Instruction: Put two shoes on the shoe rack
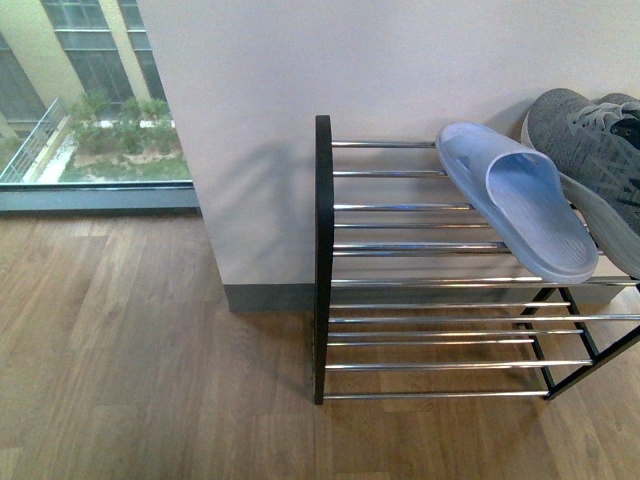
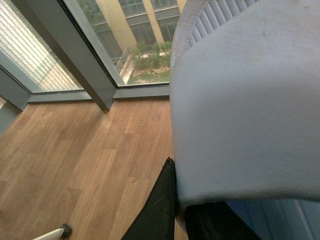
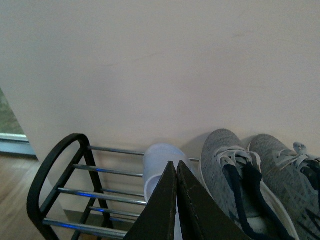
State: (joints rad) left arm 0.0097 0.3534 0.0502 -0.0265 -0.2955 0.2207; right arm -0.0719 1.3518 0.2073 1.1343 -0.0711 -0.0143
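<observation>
Grey knit shoes [image 1: 590, 150] are seen on the top tier of the rack [image 1: 322, 260], at its right end, toes toward the wall [image 1: 380, 70]. In the right wrist view both shoes [image 3: 260, 175] are side by side, touching or nearly so, with white laces and dark navy collars. A pale blue slide [image 1: 520, 200] lies on the same tier, just beside the nearer shoe and lapping its edge, tilted with the toe end toward the wall.

The rack's chrome bars and black side loop are visible; the lower tiers are seen in the front view. The rack stands on a wood floor [image 1: 130, 350] against the wall, with a window [image 1: 90, 90] further left.

Right claw [image 3: 177, 200]: the two dark fingers are pressed together with no gap, nothing is held; it is placed in front of the slide [image 3: 160, 160], above the top tier.

Left claw [image 2: 172, 210]: only one dark finger is clearly seen, against a large pale blue ribbed object [image 2: 245, 110] filling the right half of the view. Whether that object is gripped cannot be told. Neither arm is seen in the front view.
</observation>
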